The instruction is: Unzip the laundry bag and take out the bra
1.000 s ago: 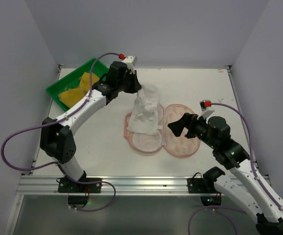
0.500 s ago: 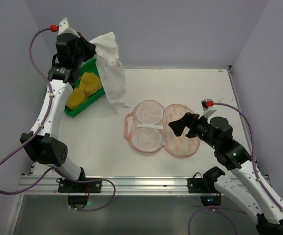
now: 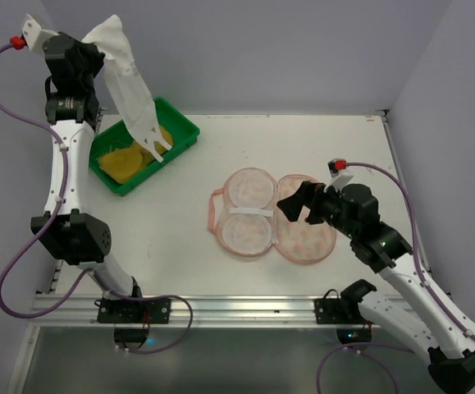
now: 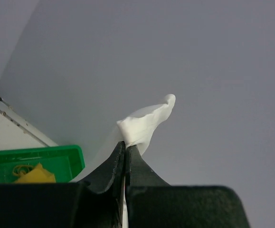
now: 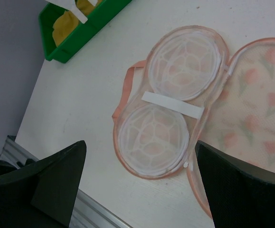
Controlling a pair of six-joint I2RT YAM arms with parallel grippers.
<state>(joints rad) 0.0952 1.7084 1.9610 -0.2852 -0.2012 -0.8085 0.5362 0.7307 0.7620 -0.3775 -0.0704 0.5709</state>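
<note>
The laundry bag [image 3: 274, 215] lies unzipped and spread open in the middle of the table, its printed half on the right; it also shows in the right wrist view [image 5: 189, 104], with two white mesh domes and a white strap inside. My left gripper [image 3: 98, 43] is raised high at the back left, shut on the white bra [image 3: 134, 94], which hangs down over the green tray [image 3: 180, 125]. In the left wrist view the gripper [image 4: 126, 145] pinches the bra [image 4: 146, 123]. My right gripper [image 3: 296, 205] is open and empty above the bag's right half.
The green tray holds yellow cloth [image 3: 126, 160]; both also show in the right wrist view, the tray [image 5: 87, 26] at top left. The table's front rail [image 3: 221, 308] runs along the near edge. Grey walls surround the table.
My left gripper has lifted the bra out of the bag and carried it up and to the back left, over the green tray. The right gripper has barely moved.
</note>
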